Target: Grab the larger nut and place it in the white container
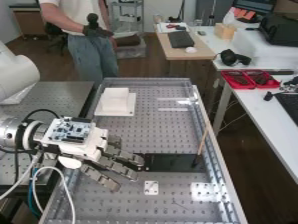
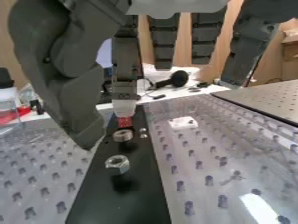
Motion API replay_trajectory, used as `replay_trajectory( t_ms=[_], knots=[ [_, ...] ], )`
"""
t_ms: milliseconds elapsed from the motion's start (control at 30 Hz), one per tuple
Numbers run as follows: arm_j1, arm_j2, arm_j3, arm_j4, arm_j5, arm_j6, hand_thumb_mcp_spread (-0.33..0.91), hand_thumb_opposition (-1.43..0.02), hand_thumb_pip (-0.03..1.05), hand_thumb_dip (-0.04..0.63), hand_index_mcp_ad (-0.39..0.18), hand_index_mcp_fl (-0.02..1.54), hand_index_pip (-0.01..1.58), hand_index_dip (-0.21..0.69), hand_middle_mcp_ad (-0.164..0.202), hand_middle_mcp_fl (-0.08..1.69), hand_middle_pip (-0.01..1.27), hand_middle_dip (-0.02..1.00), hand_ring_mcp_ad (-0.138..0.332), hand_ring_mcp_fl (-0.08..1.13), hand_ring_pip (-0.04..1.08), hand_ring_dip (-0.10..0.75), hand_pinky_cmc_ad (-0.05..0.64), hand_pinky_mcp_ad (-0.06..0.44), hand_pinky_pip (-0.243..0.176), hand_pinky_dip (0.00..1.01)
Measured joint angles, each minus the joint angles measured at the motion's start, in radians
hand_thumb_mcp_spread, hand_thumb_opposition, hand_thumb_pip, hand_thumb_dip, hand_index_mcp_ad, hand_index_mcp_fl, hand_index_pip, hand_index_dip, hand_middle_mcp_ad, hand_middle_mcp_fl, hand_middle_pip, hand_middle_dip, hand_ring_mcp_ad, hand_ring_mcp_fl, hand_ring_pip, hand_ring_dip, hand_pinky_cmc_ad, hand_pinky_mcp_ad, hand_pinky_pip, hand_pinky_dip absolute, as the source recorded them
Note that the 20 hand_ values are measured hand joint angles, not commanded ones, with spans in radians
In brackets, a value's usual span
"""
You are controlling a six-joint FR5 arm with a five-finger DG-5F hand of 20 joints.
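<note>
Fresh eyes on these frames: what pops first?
Probably the hand, dark fingers reaching out over the perforated bench. Then the shiny hex nut against the black strip, with a second nut on that strip. Last, the white boxy piece toward the bench's far end.

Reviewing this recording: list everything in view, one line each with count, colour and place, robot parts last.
hexagonal metal nuts: two, silver, on the flat strip
small metal piece: one, silver, near the strip's edge
flat strip: one, black, on the bench
square container: one, white, bench's far end
small plate: one, white, beside the strip
thin stick: one, light brown, bench's side
perforated bench: one, grey, beneath these
shallow trays: two, red, side table
headset: one, black, side table
side table: one, white, beside the bench
hand: one, dark grey, over the bench
arm: one, white, high view's left
</note>
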Motion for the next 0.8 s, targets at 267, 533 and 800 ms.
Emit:
replay_trajectory(
  t_ms=[267,533,800],
  knots=[
    [-0.001,-0.019,0.009,-0.004,-0.021,-0.014,0.34,-0.93,0.72,0.253,-0.134,0.02,1.55,0.157,0.089,0.03,0.13,0.22,0.192,0.01,0.09,0.147,0.393,0.326,-0.093,0.50],
    [-0.004,-0.027,0.005,0.000,-0.022,-0.013,0.35,-0.94,0.76,0.257,-0.134,0.02,1.54,0.154,0.093,0.03,0.13,0.23,0.194,0.01,0.09,0.147,0.391,0.328,-0.093,0.49],
    [0.001,-0.040,-0.004,0.035,-0.005,-0.001,0.34,-0.94,0.76,0.257,-0.134,0.02,1.55,0.154,0.093,0.03,0.13,0.23,0.194,0.01,0.09,0.147,0.391,0.328,-0.093,0.49]
  ],
)
